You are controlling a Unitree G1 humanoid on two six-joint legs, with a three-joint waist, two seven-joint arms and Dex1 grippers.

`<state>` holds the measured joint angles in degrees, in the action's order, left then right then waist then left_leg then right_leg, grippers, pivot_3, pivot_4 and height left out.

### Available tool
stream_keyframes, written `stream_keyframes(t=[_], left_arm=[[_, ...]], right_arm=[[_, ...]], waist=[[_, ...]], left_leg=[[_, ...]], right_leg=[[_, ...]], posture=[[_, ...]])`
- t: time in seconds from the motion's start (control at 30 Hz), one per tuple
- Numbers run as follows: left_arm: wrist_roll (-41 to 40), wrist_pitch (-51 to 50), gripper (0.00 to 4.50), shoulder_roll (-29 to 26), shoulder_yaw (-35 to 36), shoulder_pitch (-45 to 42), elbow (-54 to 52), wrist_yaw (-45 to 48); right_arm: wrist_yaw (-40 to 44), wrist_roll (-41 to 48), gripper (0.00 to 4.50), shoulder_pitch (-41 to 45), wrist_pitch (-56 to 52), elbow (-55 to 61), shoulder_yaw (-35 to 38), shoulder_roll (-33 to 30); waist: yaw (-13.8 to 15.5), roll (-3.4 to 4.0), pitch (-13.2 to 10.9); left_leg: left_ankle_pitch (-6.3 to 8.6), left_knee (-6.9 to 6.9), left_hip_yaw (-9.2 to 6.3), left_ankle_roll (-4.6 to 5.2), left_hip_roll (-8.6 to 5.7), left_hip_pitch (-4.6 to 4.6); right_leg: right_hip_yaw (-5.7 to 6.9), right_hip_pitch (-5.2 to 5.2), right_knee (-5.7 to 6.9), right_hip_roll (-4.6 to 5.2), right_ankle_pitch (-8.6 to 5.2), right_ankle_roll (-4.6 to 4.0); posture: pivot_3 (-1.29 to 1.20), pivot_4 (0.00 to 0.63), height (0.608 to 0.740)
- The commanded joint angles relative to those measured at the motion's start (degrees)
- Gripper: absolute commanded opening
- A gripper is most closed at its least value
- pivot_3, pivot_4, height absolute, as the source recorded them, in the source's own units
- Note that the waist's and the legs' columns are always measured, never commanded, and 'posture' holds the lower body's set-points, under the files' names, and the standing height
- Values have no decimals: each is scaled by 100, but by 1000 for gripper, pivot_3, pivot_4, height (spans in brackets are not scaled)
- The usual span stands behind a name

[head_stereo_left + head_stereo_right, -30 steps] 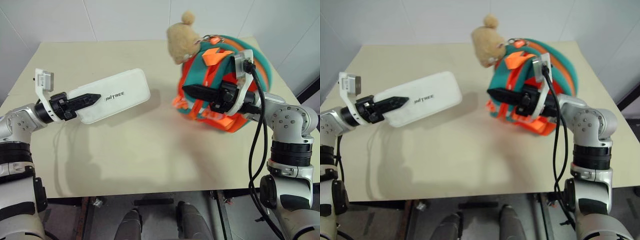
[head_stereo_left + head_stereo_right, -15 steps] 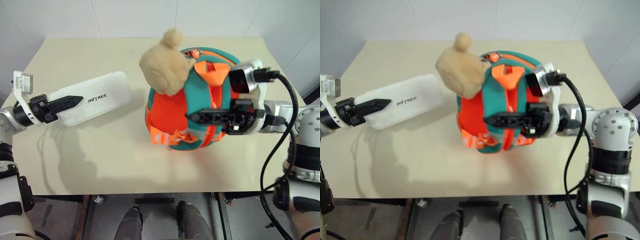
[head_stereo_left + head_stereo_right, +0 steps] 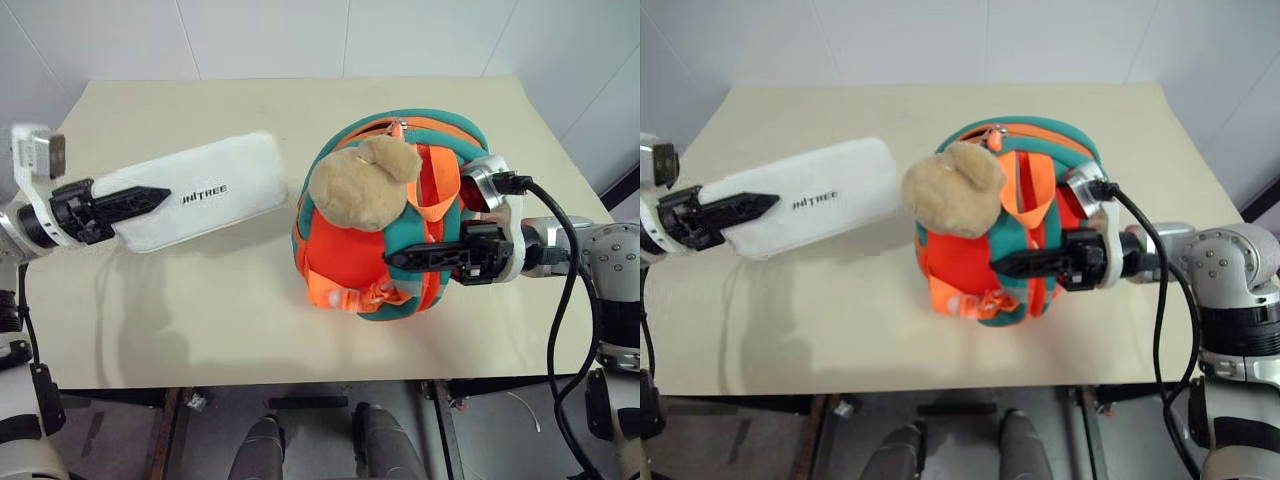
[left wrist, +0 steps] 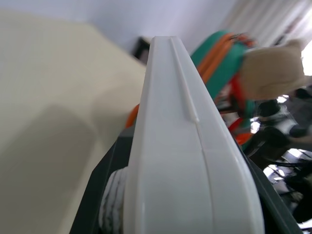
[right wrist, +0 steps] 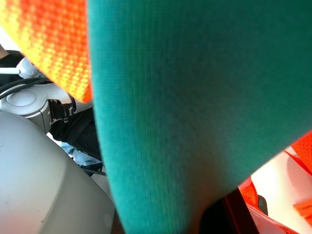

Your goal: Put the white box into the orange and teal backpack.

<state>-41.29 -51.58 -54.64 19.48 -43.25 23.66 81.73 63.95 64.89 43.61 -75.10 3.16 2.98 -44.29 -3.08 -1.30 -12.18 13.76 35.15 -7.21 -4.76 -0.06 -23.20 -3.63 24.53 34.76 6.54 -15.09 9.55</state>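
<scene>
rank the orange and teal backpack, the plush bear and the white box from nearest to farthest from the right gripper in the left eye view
1. orange and teal backpack: the right gripper is shut on its strap, at the right of the table.
2. plush bear: on the backpack's front, just above the fingers.
3. white box: far across on the left, held in the left gripper.

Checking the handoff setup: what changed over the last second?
The right gripper, shut on the orange and teal backpack, swung it from the table's far right toward the middle and turned it, so the tan plush bear now faces forward. The left gripper still holds the long white box, raised.
</scene>
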Motion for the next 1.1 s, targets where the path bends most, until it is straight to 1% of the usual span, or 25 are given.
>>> stream_keyframes(t=[0.03, 0.1, 0.27, 0.37, 0.4, 0.47, 0.53, 0.6, 0.7, 0.87, 0.97, 1.03, 1.1], left_arm=[[-728, -367, 1518, 7, 622, -192, -711, -313], [-954, -476, 1518, 136, 753, -288, -881, -538], [-1020, -338, 1518, 514, 490, -341, -1205, -797], [-755, 71, 1518, 782, 220, -405, -1181, -896], [-571, 343, 1518, 859, 84, -447, -1134, -921], [-328, 808, 1518, 1124, -84, -710, -909, -1074], [-58, 1154, 1518, 1277, -401, -829, -835, -974], [190, 1436, 1518, 1314, -705, -808, -843, -772], [382, 1693, 1518, 1293, -948, -807, -865, -601], [692, 1848, 1518, 1049, -1299, -895, -859, -291], [1063, 2063, 1518, 961, -1640, -1043, -800, -196], [1310, 2214, 1518, 1027, -1824, -1195, -721, -279], [1514, 2220, 1518, 1262, -2010, -1519, -630, -540]], right_arm=[[86, -37, 92, 57, 125, 177, 38, 46], [111, -126, 92, 29, 202, 193, -25, 67], [139, -237, 92, 58, 298, 168, -83, 201], [141, -272, 92, 85, 323, 163, -78, 275], [142, -280, 92, 85, 332, 166, -75, 291], [120, -266, 92, 58, 333, 208, -52, 324], [90, -240, 92, 2, 323, 275, -20, 347], [62, -222, 92, -44, 314, 325, 12, 360], [28, -192, 92, -102, 299, 382, 71, 358], [-24, -156, 92, -197, 306, 448, 150, 351], [-60, -157, 92, -224, 339, 458, 151, 380], [-80, -149, 92, -234, 353, 465, 158, 401], [-101, -141, 92, -248, 372, 477, 160, 434]], waist=[[-11, 0, 0], [-6, 0, 0], [4, 0, 0], [6, -1, 0], [6, -2, 1], [22, -4, 2], [52, -6, 3], [61, -6, 3], [58, -6, 3], [60, -6, 3], [65, -6, 3], [94, -6, 3], [130, -6, 3]], left_leg=[[0, 0, 1, 0, 0, 0], [0, -1, -1, 0, 0, 1], [-3, 3, 0, -5, 0, 5], [-6, 4, -1, -8, -1, 7], [-6, 4, -2, -8, 0, 7], [-6, 5, -2, -9, -1, 7], [-7, 6, -1, -9, -2, 6], [-7, 6, 0, -10, -2, 6], [-6, 5, 0, -9, -2, 6], [-6, 5, 0, -9, -2, 5], [-6, 6, 0, -8, -2, 5], [-6, 7, 0, -8, -2, 6], [-7, 8, -1, -8, -2, 6]], right_leg=[[0, 0, 0, 0, 0, 0], [0, 0, -3, 0, 0, 0], [0, 0, -7, -1, 0, 0], [0, 0, -2, -1, 0, -1], [0, 0, -2, -2, 0, -1], [0, 0, -4, -2, 1, -1], [0, -1, -4, -1, 1, -1], [-1, -2, -7, -1, 1, -1], [-1, 0, -6, -2, 1, -1], [-1, -1, -7, -2, 1, -1], [-1, -1, -5, -1, 1, -1], [-1, -1, -4, -2, 1, -1], [-1, -1, -3, -2, 1, -1]], posture=[[0, 150, 740], [0, 150, 740], [0, 150, 740], [0, 150, 740], [0, 150, 740], [0, 150, 740], [0, 150, 740], [0, 150, 740], [0, 150, 740], [0, 150, 740], [0, 150, 740], [0, 150, 740], [0, 150, 740]])
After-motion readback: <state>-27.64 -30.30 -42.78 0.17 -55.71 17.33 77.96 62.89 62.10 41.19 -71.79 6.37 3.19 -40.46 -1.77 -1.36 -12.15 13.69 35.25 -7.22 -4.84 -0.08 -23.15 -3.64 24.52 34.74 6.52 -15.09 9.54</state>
